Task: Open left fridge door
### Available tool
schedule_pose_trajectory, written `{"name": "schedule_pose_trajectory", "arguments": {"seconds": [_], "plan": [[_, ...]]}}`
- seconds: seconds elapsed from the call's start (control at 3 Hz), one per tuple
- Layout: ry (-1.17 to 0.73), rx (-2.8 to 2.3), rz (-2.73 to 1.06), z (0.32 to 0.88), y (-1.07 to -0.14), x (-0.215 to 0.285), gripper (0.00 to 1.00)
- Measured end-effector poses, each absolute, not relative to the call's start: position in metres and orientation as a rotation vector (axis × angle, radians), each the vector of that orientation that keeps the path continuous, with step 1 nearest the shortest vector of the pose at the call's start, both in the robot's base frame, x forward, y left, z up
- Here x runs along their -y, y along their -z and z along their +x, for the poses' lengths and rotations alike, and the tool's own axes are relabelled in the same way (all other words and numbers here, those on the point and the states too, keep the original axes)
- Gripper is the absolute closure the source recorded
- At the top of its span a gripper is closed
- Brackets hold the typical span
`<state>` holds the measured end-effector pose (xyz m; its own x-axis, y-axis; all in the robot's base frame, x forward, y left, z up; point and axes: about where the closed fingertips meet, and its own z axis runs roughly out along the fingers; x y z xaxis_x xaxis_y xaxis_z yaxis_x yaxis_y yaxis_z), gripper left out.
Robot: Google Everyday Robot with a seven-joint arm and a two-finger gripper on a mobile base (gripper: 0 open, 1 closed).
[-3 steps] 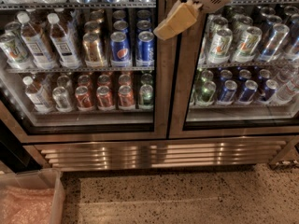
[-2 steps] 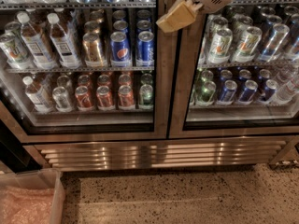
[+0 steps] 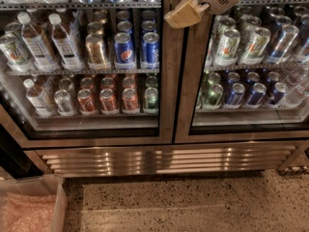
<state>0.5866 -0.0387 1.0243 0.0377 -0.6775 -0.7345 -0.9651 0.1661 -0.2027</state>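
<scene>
At the same height as a second ago, the gripper [image 3: 186,14] hangs at the top, over the steel frames where the doors meet (spread or closed, I cannot tell). Bin [image 3: 59,202] at lower left; left door [image 3: 165,95] shut; fridge [image 3: 164,161] grille beneath.

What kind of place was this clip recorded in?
Probably an office break area or shop: a wide two-door stainless steel glass-front drinks fridge, speckled terrazzo floor. The tan claw hangs up top before the doors' meeting frames.
</scene>
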Motion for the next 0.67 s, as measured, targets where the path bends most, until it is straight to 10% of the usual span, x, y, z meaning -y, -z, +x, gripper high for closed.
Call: {"name": "schedule_pose_trajectory", "arguments": {"seconds": [0.67], "plan": [[-0.494,-1.707,-1.579,0.5915,-1.0252,0.0454,1.00]]}}
